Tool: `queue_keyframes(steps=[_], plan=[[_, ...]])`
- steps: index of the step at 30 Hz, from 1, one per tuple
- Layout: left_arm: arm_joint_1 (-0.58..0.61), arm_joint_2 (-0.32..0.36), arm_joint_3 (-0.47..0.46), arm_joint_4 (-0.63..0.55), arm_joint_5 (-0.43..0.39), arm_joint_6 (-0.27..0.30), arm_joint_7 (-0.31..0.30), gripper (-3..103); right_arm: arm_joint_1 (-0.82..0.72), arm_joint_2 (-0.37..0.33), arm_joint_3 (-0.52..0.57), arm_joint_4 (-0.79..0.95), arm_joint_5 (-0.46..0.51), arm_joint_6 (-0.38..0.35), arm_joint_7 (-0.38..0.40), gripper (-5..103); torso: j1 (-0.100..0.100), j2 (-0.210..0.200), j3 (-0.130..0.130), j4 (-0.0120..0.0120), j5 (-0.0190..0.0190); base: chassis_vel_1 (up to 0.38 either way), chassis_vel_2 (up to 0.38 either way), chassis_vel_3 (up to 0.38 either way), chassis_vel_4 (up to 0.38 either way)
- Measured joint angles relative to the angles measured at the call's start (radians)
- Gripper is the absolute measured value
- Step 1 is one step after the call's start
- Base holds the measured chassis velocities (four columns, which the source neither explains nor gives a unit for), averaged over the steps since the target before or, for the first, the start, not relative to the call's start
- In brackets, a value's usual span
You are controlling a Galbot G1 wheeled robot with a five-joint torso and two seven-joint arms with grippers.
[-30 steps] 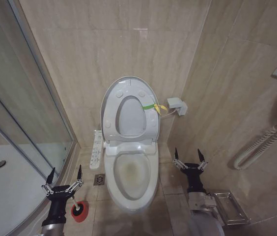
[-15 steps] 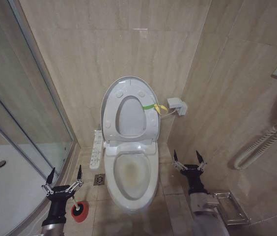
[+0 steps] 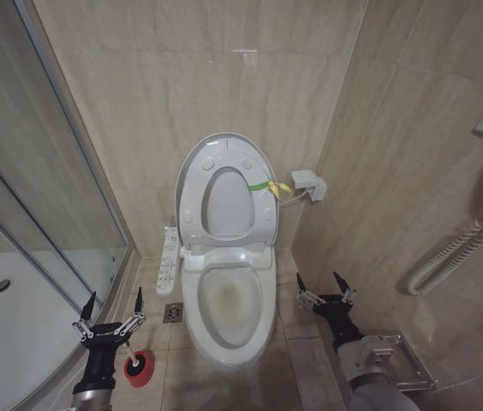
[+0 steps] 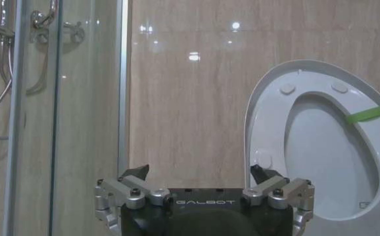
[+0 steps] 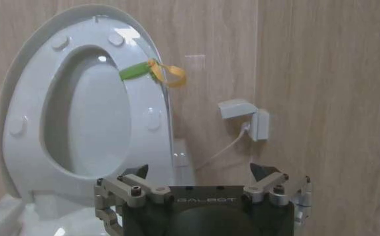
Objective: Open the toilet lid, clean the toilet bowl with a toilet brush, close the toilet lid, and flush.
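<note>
The toilet lid (image 3: 229, 204) stands upright against the back wall, with the ring seat (image 3: 192, 201) raised against it and a yellow-green strap (image 3: 263, 185) at its right edge. Below, the toilet bowl (image 3: 229, 300) lies uncovered, with brownish stains inside. The toilet brush (image 3: 138, 366) sits in its red holder on the floor left of the bowl. My left gripper (image 3: 114, 297) is open just above and left of the brush. To the right of the bowl, my right gripper (image 3: 319, 278) is open and holds nothing. The wrist views show the left gripper (image 4: 199, 170) and right gripper (image 5: 199, 168) facing the lid (image 4: 328, 147) (image 5: 85, 113).
A glass shower enclosure (image 3: 44, 171) and white shower tray (image 3: 10, 317) fill the left. A control panel (image 3: 169, 257) and floor drain (image 3: 173, 312) lie left of the toilet. A wall box (image 3: 307, 181), a white hose (image 3: 456, 248) and a metal tray (image 3: 400, 358) are on the right.
My right gripper has drawn back, lower and slightly toward the bowl in the head view. The left arm, lid and brush have not moved.
</note>
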Motion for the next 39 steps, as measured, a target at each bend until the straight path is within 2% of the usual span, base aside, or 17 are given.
queue_keyframes(steps=[1, 3, 4, 18, 28, 39], plan=[[0.0, 0.0, 0.0, 0.0, 0.0, 0.0, 0.0, 100, 0.019, 0.003, -0.023, 0.049, 0.032, 0.035, 0.0, 100, 0.0, 0.0, 0.0, 0.0006, 0.0, 0.0, 0.0, 0.0, 0.0], [0.0, 0.0, 0.0, 0.0, 0.0, 0.0, 0.0, 100, 0.026, 0.004, -0.029, 0.064, 0.043, 0.051, 0.001, 100, 0.0, 0.0, 0.0, 0.0006, -0.0012, 0.0, 0.0, 0.0, 0.0], [0.0, 0.0, 0.0, 0.0, 0.0, 0.0, 0.0, 100, 0.031, 0.009, -0.035, 0.069, 0.049, 0.059, 0.002, 100, 0.0, 0.0, 0.0, 0.0004, 0.0, 0.0, 0.0, 0.0, 0.0], [0.0, 0.0, 0.0, 0.0, 0.0, 0.0, 0.0, 100, 0.078, 0.017, -0.037, 0.032, 0.046, 0.08, 0.013, 100, 0.0, 0.0, 0.0, 0.0004, -0.0001, 0.0, 0.0, 0.0, 0.0], [0.0, 0.0, 0.0, 0.0, 0.0, 0.0, 0.0, 100, 0.146, -0.008, -0.035, -0.041, 0.043, 0.081, 0.035, 100, 0.0, 0.0, 0.0, 0.0004, -0.0001, 0.0, 0.0, 0.0, 0.0], [0.0, 0.0, 0.0, 0.0, 0.0, 0.0, 0.0, 100, 0.349, -0.07, -0.037, -0.226, 0.13, 0.084, 0.035, 100, 0.0, 0.0, 0.0, 0.0004, 0.0, 0.0, 0.0, 0.0, 0.0]])
